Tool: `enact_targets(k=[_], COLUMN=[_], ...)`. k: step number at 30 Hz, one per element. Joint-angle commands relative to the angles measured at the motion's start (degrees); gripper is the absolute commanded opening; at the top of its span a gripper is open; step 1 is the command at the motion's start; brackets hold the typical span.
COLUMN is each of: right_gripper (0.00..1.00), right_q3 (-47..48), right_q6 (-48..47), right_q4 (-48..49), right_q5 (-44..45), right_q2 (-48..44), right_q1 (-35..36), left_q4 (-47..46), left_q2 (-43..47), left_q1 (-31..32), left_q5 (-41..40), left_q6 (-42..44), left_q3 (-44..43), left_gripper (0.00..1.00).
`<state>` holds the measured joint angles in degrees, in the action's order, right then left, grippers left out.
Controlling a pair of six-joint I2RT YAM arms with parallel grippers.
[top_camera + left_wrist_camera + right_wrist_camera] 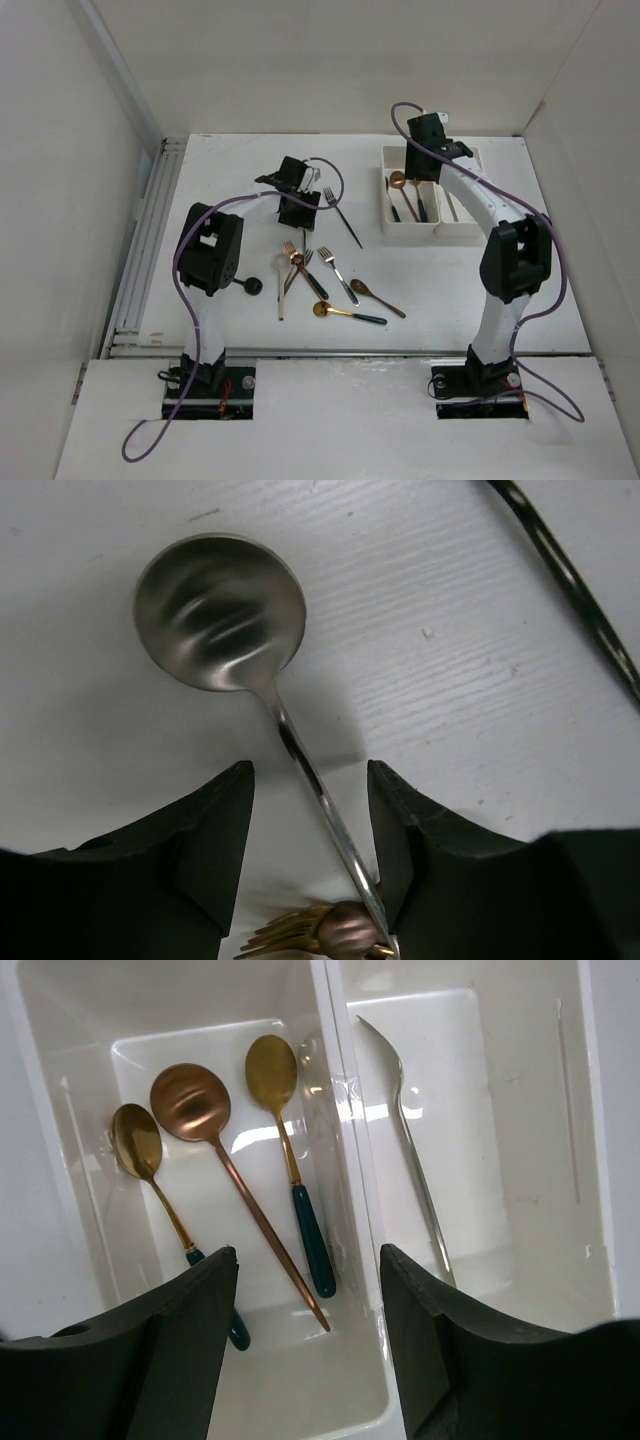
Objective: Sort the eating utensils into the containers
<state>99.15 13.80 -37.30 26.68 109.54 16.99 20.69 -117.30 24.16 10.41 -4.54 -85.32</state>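
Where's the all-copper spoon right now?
Right wrist view: the copper spoon lies in the left compartment of the white bin, between two green-handled gold spoons.

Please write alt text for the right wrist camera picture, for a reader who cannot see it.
Two joined white plastic bins seen from above: one holds a copper spoon and two gold spoons with dark green handles, the other a silver utensil. The right end effector hangs open and empty over them.

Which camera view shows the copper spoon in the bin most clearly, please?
The right wrist view: the copper spoon lies whole in its bin. Top external shows it tiny; left wrist misses it entirely.
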Motion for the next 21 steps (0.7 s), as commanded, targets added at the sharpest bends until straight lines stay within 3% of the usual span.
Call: enact_targets(k=[1, 5, 7, 8, 11, 15, 21], right_gripper=[0.64, 0.64, 0.64, 0.64, 0.66, 0.66, 0.66], right_q3=[-1.24, -1.86, -1.86, -1.86, -2.39, -2.91, -2.91], right_q6=[0.88, 0.88, 0.88, 0.88, 0.88, 0.88, 1.40], right_q4=[0.74, 0.74, 0.74, 0.74, 0.74, 0.74, 0.12], right_q5=[1.80, 2.33, 2.85, 3.38, 3.38, 3.38, 2.77], right_q2=[-2.57, -3.88, -4.50, -5.03, -5.65, -7.40, -10.03], right_q1=[0.41, 0.41, 0.41, 0.41, 0.41, 0.41, 0.93], left_q4=[1.37, 1.37, 1.37, 1.37, 1.90, 3.91, 5.59], left_q2=[-0.47, -1.01, -2.14, -2.84, -4.43, -6.98, -4.62], left_q1=[1.76, 3.35, 3.35, 3.35, 2.82, 1.68, -0.25], left_q5=[-2.41, -2.42, -3.11, -3.64, -4.17, -5.41, 2.67], left_q6=[-0.47, -1.00, -1.62, -1.62, -3.02, -3.55, -2.41], left_q3=[1.73, 3.84, 4.37, 4.37, 2.80, -1.42, -9.24], left_gripper=[0.46, 0.44, 0.37, 0.22, 0.01, 0.00, 0.00])
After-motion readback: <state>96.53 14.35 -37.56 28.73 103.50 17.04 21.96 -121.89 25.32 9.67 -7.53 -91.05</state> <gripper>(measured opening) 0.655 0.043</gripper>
